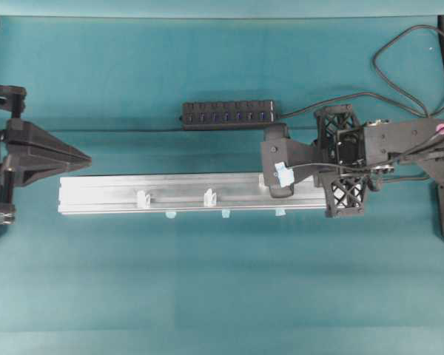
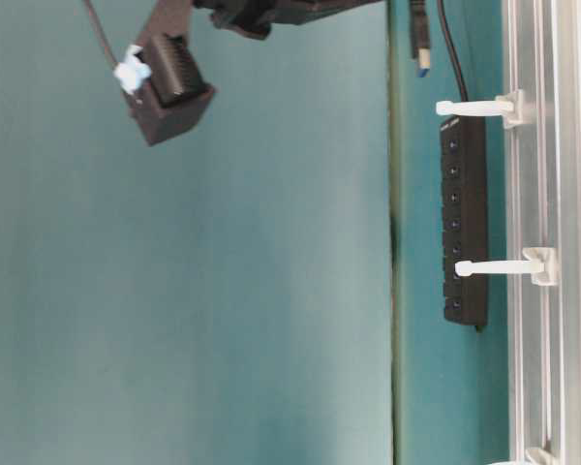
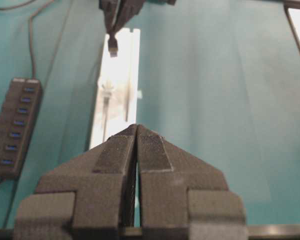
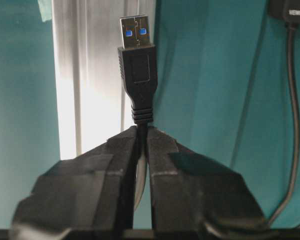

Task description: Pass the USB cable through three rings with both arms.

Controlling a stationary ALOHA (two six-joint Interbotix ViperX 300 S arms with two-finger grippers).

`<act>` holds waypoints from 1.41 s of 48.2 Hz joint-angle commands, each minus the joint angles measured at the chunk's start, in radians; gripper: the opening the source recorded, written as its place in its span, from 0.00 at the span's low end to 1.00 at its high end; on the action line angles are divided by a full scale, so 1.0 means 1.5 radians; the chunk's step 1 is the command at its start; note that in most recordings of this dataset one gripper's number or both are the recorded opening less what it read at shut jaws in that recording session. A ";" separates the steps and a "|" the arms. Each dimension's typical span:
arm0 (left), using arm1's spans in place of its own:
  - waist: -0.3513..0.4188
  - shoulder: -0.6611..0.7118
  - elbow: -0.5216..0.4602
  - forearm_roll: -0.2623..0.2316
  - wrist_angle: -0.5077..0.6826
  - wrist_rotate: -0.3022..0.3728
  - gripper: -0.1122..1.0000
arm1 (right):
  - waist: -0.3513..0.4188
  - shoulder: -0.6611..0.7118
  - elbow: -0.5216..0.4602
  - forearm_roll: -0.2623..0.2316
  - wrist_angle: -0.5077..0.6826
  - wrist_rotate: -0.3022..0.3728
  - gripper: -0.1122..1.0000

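Black USB cable (image 4: 138, 65) is clamped in the right pincer (image 4: 140, 132) just behind the plug, tip protruding to lead through the rings (image 1: 209, 197) on the rail (image 1: 96, 194). Left pincer (image 3: 136, 131), closed empty, waits at the rail's left end.

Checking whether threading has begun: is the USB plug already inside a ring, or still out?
Still out. The right hand grips the USB cable just behind its plug, which points at the rail, short of the rings.

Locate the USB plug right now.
The USB plug sticks out of the shut right claw, above the right end of the metal rail, short of the nearest ring.
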 commanded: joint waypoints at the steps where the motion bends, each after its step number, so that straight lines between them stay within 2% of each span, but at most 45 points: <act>1: 0.001 0.013 -0.013 0.002 -0.011 -0.002 0.11 | -0.002 0.002 0.002 -0.003 -0.014 0.007 0.03; 16: 0.015 0.028 -0.011 0.002 -0.097 -0.002 0.11 | -0.002 0.010 0.013 -0.002 -0.043 0.034 0.03; 37: 0.026 0.090 -0.014 0.002 -0.115 -0.003 0.12 | -0.003 0.011 0.025 -0.002 -0.062 0.044 0.03; 40: 0.026 0.099 -0.015 0.002 -0.110 -0.001 0.18 | -0.004 0.011 0.028 -0.001 -0.066 0.045 0.03; 43: 0.026 0.107 -0.018 0.002 -0.108 -0.001 0.31 | -0.006 0.012 0.032 -0.001 -0.074 0.045 0.03; 50: 0.021 0.121 -0.022 0.002 -0.108 -0.003 0.72 | -0.009 0.017 0.042 0.002 -0.101 0.055 0.03; 53: 0.021 0.123 -0.024 0.002 -0.107 -0.001 0.85 | -0.011 0.020 0.044 0.002 -0.112 0.064 0.03; 55: 0.022 0.123 -0.024 0.002 -0.107 0.000 0.85 | -0.013 0.025 0.043 0.002 -0.120 0.069 0.03; 61: 0.022 0.123 -0.024 0.002 -0.107 0.000 0.73 | -0.016 0.032 0.043 0.002 -0.138 0.074 0.03; 68: 0.022 0.124 -0.022 0.002 -0.107 0.000 0.72 | -0.016 0.045 0.040 0.002 -0.154 0.073 0.03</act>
